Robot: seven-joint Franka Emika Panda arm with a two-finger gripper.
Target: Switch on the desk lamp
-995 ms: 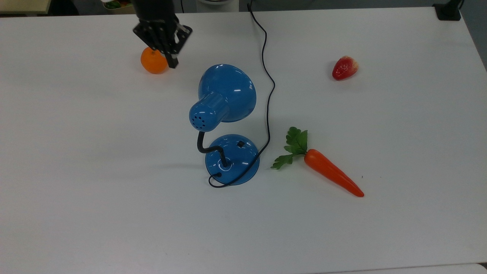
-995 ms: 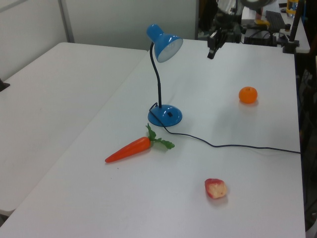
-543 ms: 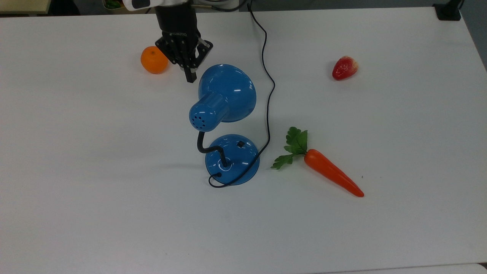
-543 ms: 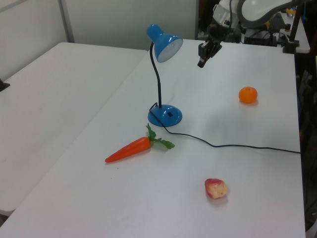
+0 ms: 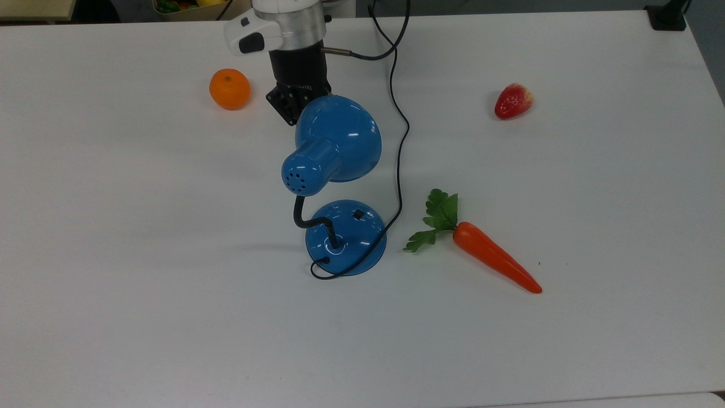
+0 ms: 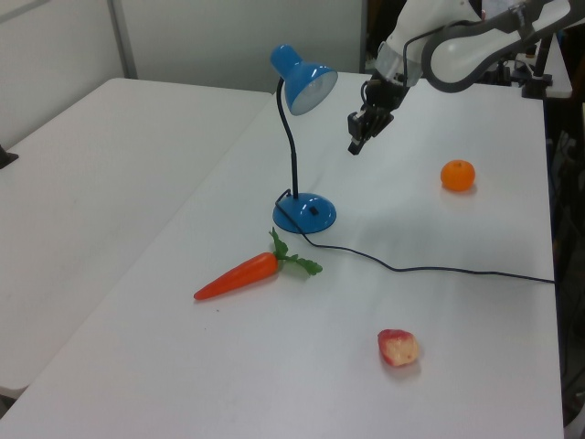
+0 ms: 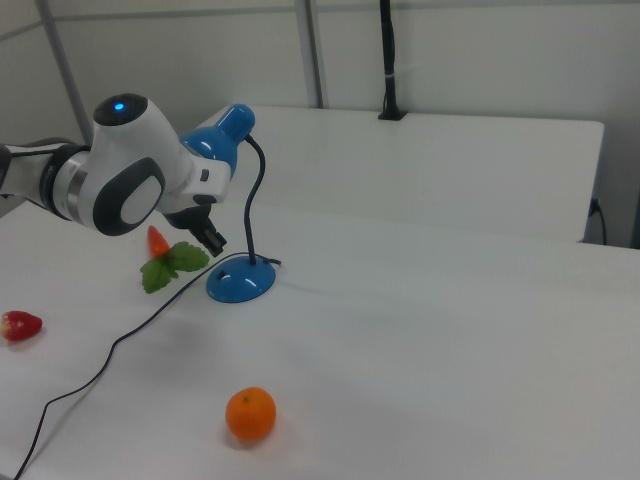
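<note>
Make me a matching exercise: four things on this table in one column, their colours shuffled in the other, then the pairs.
Things:
1. lamp
2. strawberry
3. cord
4. carrot leaves

Colours:
A. black
B. green
C. blue
D. red

Pairs: 1-C, 2-D, 3-A, 4-B

White table [image 5: 113, 226]: desk lamp [image 5: 345, 238], orange [image 5: 229, 89], strawberry [image 5: 514, 101], carrot [image 5: 493, 255].
</note>
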